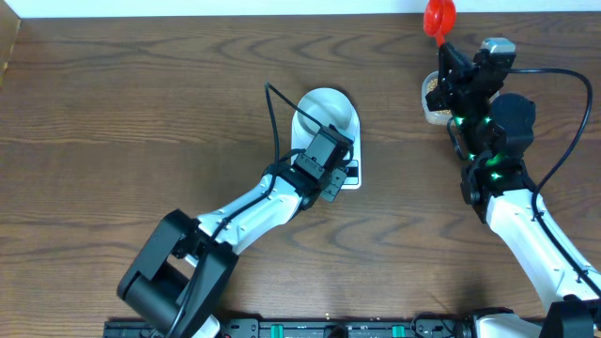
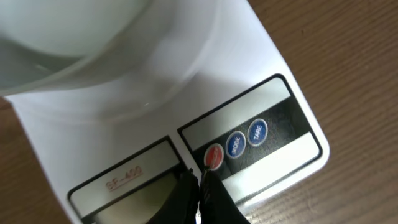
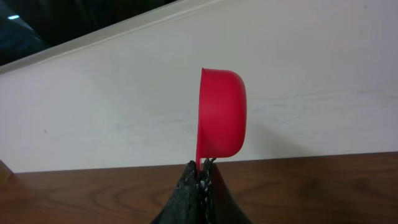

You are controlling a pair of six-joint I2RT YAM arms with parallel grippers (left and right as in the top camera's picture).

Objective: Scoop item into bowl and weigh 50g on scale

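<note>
The white scale [image 1: 354,177] lies mid-table with the pale bowl [image 1: 329,108] standing on it. My left gripper [image 1: 336,164] is shut and empty. In the left wrist view its tips [image 2: 199,179] rest at the scale's [image 2: 155,124] red round button [image 2: 213,157], beside the blue MODE and TARE buttons. The bowl's [image 2: 74,37] rim fills that view's top left. My right gripper [image 1: 445,42] is shut on the handle of a red scoop [image 1: 439,16], held up at the back right. In the right wrist view the scoop [image 3: 221,115] stands on edge above the fingers [image 3: 202,168]. Tan beans [image 1: 430,87] show in a tub.
The clear tub [image 1: 434,111] sits at the back right, half hidden under my right arm. A white wall [image 3: 124,106] runs along the table's far edge just behind the scoop. The left arm stretches from the front left up to the scale.
</note>
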